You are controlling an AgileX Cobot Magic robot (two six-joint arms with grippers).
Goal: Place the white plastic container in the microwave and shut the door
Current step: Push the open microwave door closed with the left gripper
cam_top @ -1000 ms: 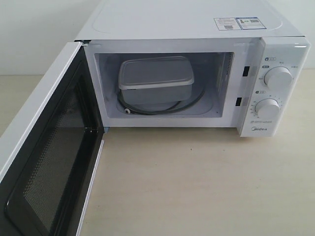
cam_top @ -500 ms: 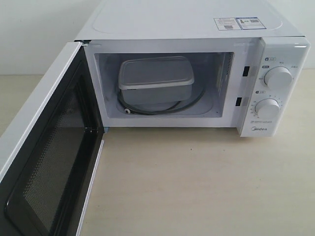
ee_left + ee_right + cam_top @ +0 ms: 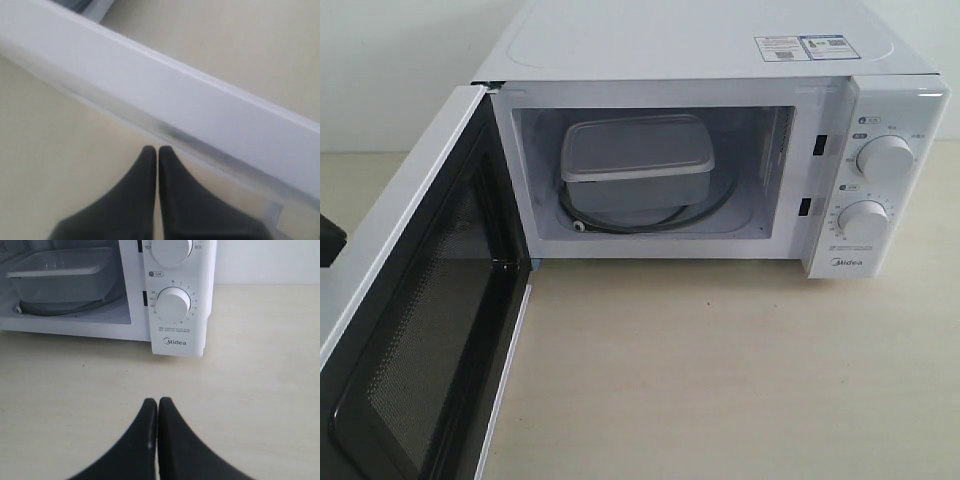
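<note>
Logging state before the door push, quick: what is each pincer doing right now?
Left pincer: closed, holding nothing, near the door.
Right pincer: closed, holding nothing, facing the microwave.

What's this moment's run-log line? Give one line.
container: inside microwave | door: open | left gripper: shut, by door | right gripper: shut, facing microwave

1. Just ahead of the left hand, the door is a blurred white band, cut off at both ends.
2. Beyond the right hand, the microwave has its upper dial cut by the frame edge.
3. Its sticker print is too small to read.
</note>
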